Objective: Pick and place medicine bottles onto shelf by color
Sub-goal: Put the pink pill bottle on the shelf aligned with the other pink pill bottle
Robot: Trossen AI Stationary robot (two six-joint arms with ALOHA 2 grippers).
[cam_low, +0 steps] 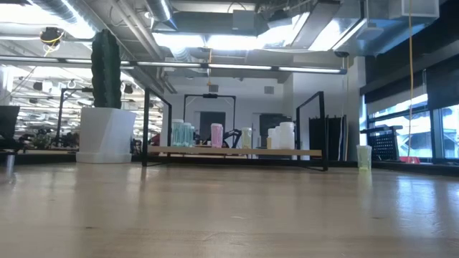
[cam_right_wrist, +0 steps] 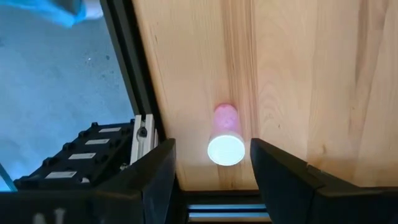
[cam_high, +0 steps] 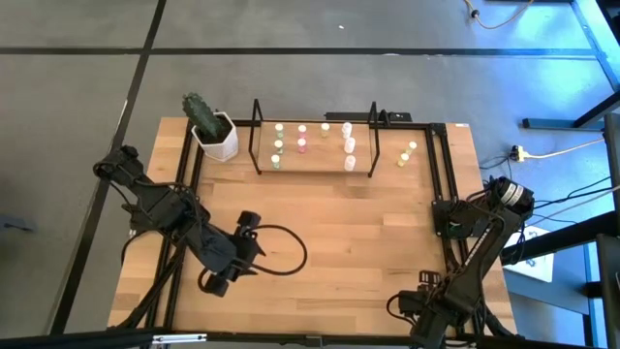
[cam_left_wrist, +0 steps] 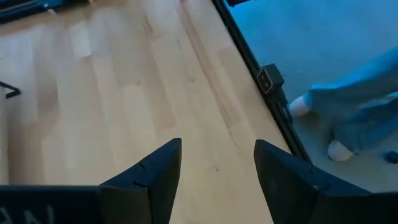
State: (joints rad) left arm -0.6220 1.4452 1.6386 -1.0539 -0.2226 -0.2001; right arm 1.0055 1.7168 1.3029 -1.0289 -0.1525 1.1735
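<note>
The black wire shelf [cam_high: 258, 136] stands at the table's far side, beside the cactus pot [cam_high: 215, 136]. Several medicine bottles stand on its wooden floor [cam_low: 237, 151] in groups: green tops [cam_high: 278, 145], pink [cam_high: 301, 143], one yellowish [cam_high: 325, 128], white [cam_high: 349, 145]. Two pale yellowish bottles stand on the table right of the shelf [cam_low: 363, 156]. A pink bottle [cam_right_wrist: 226, 134] sits on the table at the near right edge, between the open fingers of my right gripper [cam_right_wrist: 213, 144], its white round end toward the wrist camera. My left gripper [cam_left_wrist: 217, 146] is open and empty over bare table at the near left [cam_high: 215, 283].
Black rails [cam_high: 438, 184] run along the table's sides and near edge [cam_right_wrist: 134, 81]. A black cable [cam_high: 286, 247] loops above the table from the left arm. A person's legs and light shoes [cam_left_wrist: 339, 149] show on the floor beyond the rail.
</note>
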